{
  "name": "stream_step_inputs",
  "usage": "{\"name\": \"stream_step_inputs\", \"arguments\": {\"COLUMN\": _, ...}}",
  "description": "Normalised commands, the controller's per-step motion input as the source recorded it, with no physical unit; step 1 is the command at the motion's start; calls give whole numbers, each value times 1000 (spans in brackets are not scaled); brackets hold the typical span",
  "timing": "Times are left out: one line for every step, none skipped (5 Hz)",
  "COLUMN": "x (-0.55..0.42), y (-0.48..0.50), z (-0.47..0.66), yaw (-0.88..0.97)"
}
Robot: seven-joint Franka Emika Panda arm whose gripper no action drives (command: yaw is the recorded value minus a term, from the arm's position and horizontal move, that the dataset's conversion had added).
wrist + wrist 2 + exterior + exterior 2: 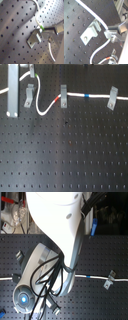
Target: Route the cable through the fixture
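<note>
Grips the cable (89, 11) with jaws drawn narrow around it, seen best in the second wrist view. Pinches it at a green mark (42, 28), just beside the near clip (90, 31). Cannot tell whether cable and near clip touch, only that the white cord sweeps close past the clip's bent upper edge and not through it.

In the first exterior view, shows three grey clips in a row on the black perforated counter (65, 154). Places the near clip at the first exterior view's left, then the middle clip (63, 95), then the right clip (112, 97).

Follows the cable from the first exterior view's left edge up toward the jaws, then down into a slack loop between the near clip and the middle clip. Puts the red band (60, 98) right at the middle clip and the blue band (87, 95) between the middle clip and the right clip. Carries the cord on through the right clip toward the first exterior view's right edge.

In the second exterior view, hides part of the counter behind the white arm (55, 222).
</note>
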Motion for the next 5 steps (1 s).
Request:
{"name": "stream_step_inputs", "arguments": {"x": -186, "y": 201, "z": 298, "yaw": -780}}
{"name": "stream_step_inputs", "arguments": {"x": -302, "y": 188, "z": 276, "yaw": -620}}
{"name": "stream_step_inputs", "arguments": {"x": -272, "y": 241, "z": 184, "yaw": -477}}
{"name": "stream_step_inputs", "arguments": {"x": -242, "y": -74, "z": 79, "yaw": -323}}
{"name": "stream_step_inputs", "arguments": {"x": -97, "y": -153, "z": 6, "yaw": -174}}
